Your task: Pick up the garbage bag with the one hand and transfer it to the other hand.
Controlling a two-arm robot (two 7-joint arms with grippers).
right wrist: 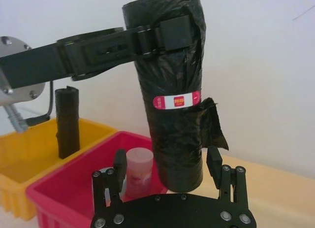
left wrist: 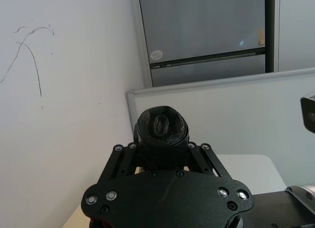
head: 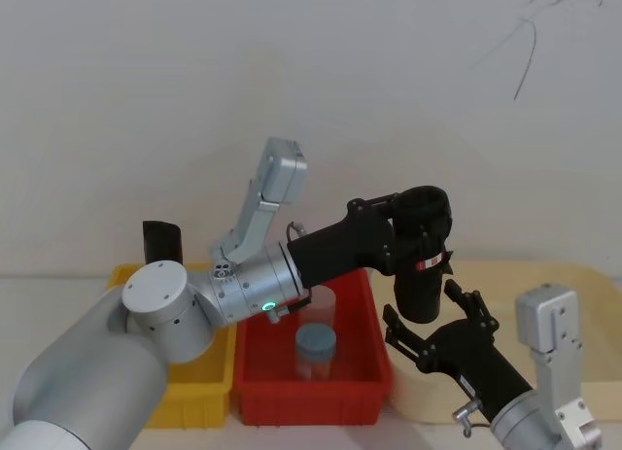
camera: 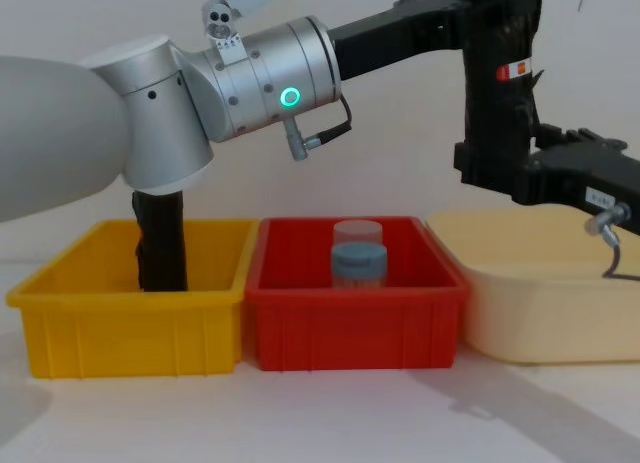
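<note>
The bag [right wrist: 174, 65] hangs upright in the air, over the seam between the red bin [camera: 350, 328] and the cream tray [camera: 530, 313], clear of both. The left gripper [right wrist: 167, 33] pinches it near the top, jaws pressed into the plastic well above the red-and-white label [right wrist: 177, 100]. The right gripper [right wrist: 166, 161] sits at the bag's lower end with its jaws spread, one on each side. As far as the right wrist view shows, neither jaw touches the bag. The step in hand looks like taking the second grip, and it should be made secure before the first is let go. The bag stands nearer one jaw than the other, so the right gripper should shift sideways until the roll is centred, or closing will push it askew. The jaws overlap only the bottom stretch, and a tall roll held that low may tip. Rising a little for a deeper bite would help, stopping below the loose flap [right wrist: 211, 122] so the jaws close on the firm roll and not on a fold. The plastic is soft, so the right jaws should squeeze until it stops giving. Only then should the left jaws part and back straight off without dragging the bag. A slip here would drop it onto the bin or the tray.
</note>
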